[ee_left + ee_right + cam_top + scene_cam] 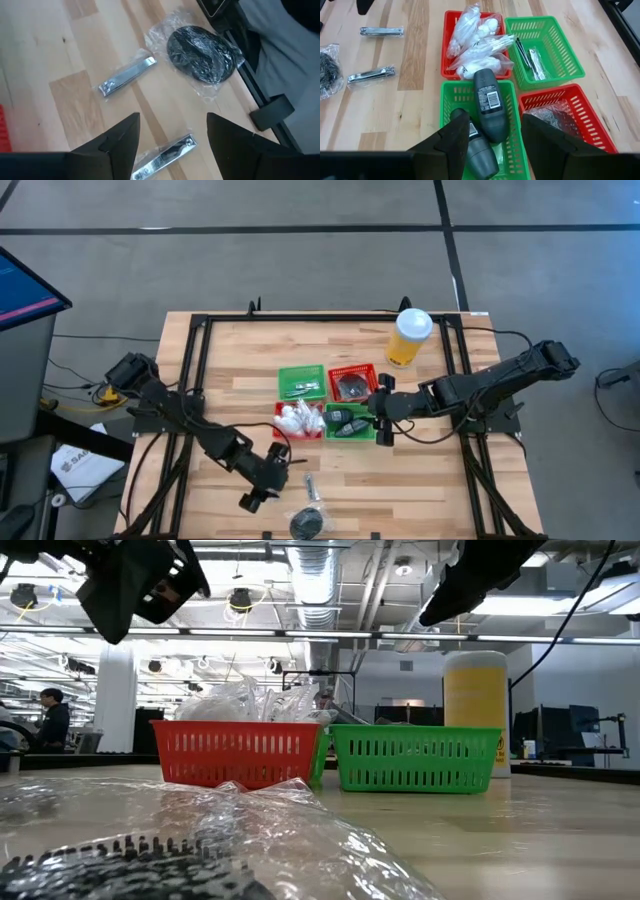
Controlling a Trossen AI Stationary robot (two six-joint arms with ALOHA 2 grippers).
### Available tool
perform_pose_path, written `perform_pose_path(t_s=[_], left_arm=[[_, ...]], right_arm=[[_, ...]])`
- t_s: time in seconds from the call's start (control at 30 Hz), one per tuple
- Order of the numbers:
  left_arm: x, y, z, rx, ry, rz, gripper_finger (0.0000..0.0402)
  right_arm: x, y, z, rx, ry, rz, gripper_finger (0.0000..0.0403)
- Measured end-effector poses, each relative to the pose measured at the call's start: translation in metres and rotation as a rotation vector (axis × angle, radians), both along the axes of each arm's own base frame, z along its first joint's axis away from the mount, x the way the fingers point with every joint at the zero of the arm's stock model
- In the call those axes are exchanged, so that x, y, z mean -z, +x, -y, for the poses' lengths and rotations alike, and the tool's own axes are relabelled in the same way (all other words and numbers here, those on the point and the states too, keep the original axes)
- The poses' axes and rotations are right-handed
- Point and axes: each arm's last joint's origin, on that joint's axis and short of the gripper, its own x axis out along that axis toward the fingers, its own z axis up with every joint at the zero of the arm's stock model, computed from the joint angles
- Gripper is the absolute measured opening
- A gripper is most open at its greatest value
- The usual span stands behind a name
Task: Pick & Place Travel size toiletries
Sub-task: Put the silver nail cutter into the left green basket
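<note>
My left gripper hangs jaws parted and empty over the table's near edge, above one nail clipper, with a second nail clipper and a wrapped dark disc lying just beyond. My right gripper, jaws apart and holding nothing, sits high over the green basket containing two dark grey bottles whose label print is too small to read. White packets fill the red basket next to it; both arms reach inward from the table's sides.

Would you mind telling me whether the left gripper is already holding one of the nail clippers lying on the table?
No, the left gripper stands open above the nail clippers, which lie flat on the table, untouched.
</note>
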Motion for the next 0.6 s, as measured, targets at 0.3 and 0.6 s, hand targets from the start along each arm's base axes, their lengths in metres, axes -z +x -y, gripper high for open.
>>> perform_pose_path(t_s=[0.3, 0.6], left_arm=[[0.012, 0.016, 0.014, 0.073, 0.151, -0.138, 0.0218], [0.023, 0.021, 0.02, 0.201, 0.268, -0.249, 0.0218]], right_arm=[[0.0, 0.0, 0.0, -0.003, -0.005, -0.005, 0.0164], [0.0, 0.0, 0.0, -0.005, -0.007, -0.007, 0.0162]])
